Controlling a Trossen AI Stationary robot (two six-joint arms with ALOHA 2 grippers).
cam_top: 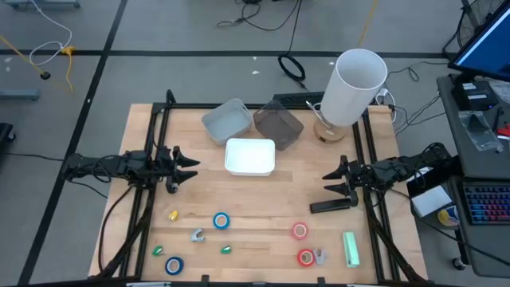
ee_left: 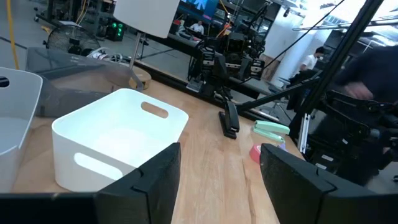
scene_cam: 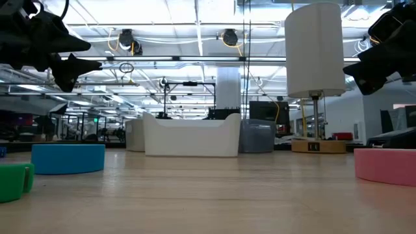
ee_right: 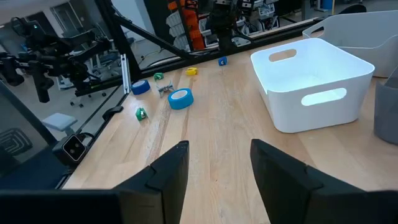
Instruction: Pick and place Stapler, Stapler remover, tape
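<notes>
**Both pincers hover open, all task items lie loose on the surface**

In the high view, the left pincer hangs at the left middle of the frame, its fingers spread apart and holding nothing. The right pincer sits at the right middle, fingers likewise parted and empty.

The black stapler lies flat just below the right pincer, close to it but not touching. One pink tape roll rests lower and to the left of the stapler, and a second red one lies near the bottom edge. Touching that roll's right side is a small grey staple remover.

On the lower left, one blue tape roll lies below and to the right of the left pincer, well apart from it. The other blue roll sits near the bottom edge.

The white bin stands in the upper middle of the wooden surface, between the two pincers.
</notes>
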